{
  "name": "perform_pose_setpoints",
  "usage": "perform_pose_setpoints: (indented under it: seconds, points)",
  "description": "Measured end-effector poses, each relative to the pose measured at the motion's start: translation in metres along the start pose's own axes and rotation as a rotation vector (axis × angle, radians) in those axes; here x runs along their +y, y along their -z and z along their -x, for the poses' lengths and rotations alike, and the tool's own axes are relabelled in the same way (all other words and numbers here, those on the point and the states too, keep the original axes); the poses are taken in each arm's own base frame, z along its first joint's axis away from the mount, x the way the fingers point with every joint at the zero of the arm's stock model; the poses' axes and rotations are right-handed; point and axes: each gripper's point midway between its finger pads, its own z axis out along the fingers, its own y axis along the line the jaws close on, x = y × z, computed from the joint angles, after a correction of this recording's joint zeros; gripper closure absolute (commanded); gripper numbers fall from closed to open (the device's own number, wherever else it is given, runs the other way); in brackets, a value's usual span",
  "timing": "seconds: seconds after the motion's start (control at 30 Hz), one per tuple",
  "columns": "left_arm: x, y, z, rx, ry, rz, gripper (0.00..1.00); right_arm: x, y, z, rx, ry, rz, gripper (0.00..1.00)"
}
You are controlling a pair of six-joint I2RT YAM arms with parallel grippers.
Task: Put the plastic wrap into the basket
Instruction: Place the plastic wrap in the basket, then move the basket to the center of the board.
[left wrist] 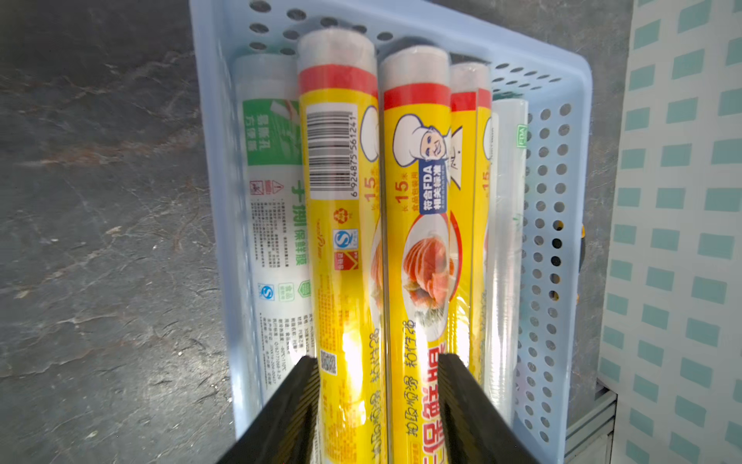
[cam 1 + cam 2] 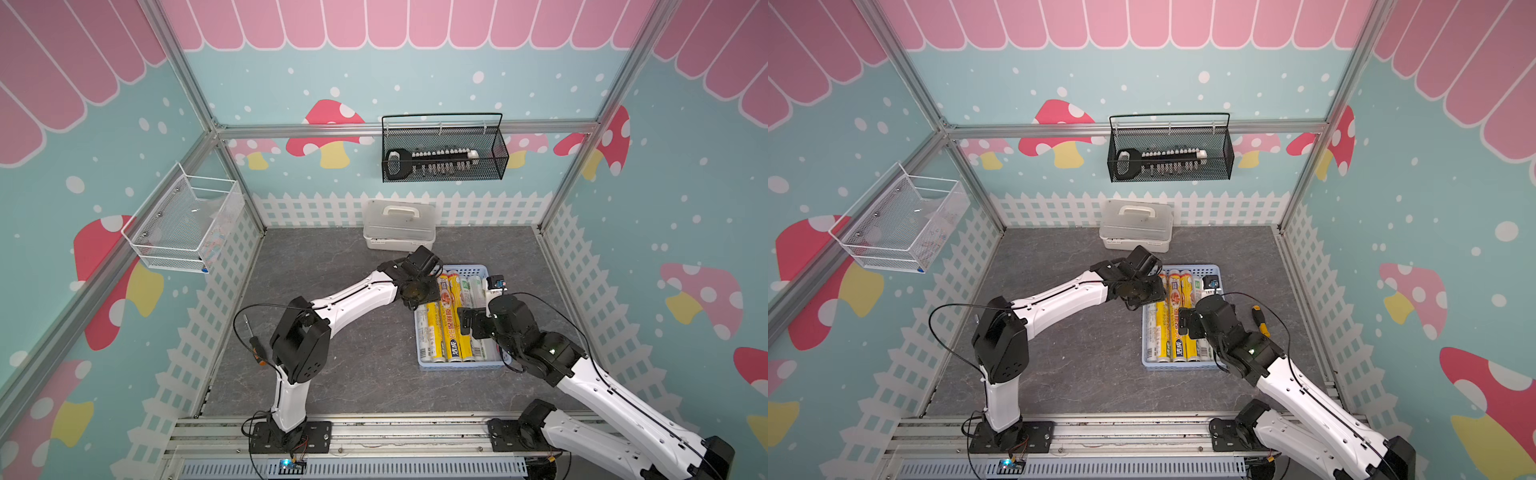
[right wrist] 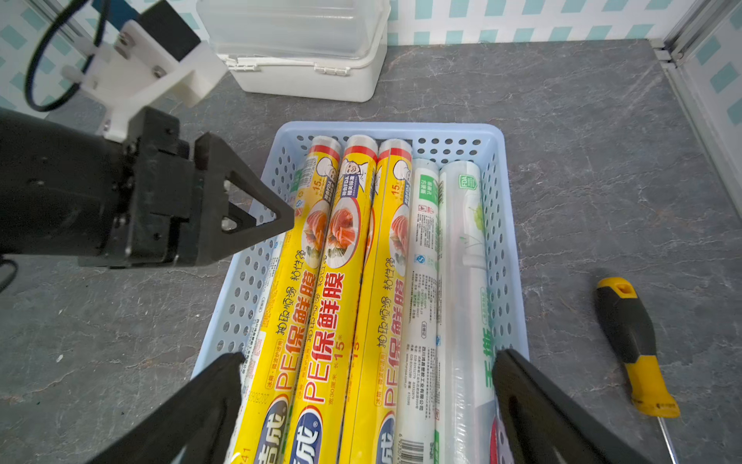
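well, the plastic wrap (image 3: pixel 341 249) lies lengthwise in the basket (image 3: pixel 393 128): three yellow rolls side by side on top, white-and-green rolls (image 3: pixel 421 241) beside them toward the right arm, and another pale one tucked against the opposite wall. no roll shows loose on the desk (image 3: pixel 582 168), only a screwdriver (image 3: pixel 630 333) near the basket and a white lidded box (image 3: pixel 305 60) behind it. the left claw (image 1: pixel 377 361) hangs close above the yellow rolls on its own side of the basket, jaws narrowly parted with a gap about one roll across, so it seems to grip nothing. the right claw (image 3: pixel 367 357) is spread wide over the near end, empty. by my reading the step in hand is letting go and clearing out (the packing itself looks done). to do it well, the left claw should open a touch more and rise straight up before swinging away, so its fingers neither drag a roll up nor catch the perforated wall. the right claw should lift likewise, keeping clear of the other arm.
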Motion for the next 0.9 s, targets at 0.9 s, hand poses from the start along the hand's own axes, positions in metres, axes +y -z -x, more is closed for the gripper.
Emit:
perform_pose_setpoints:
  seconds: [0.9]
  points:
    - [0.084,0.112,0.055,-0.478,0.005,0.045,0.42,-0.123,-0.032,0.012,0.053,-0.062,-0.272,0.00]
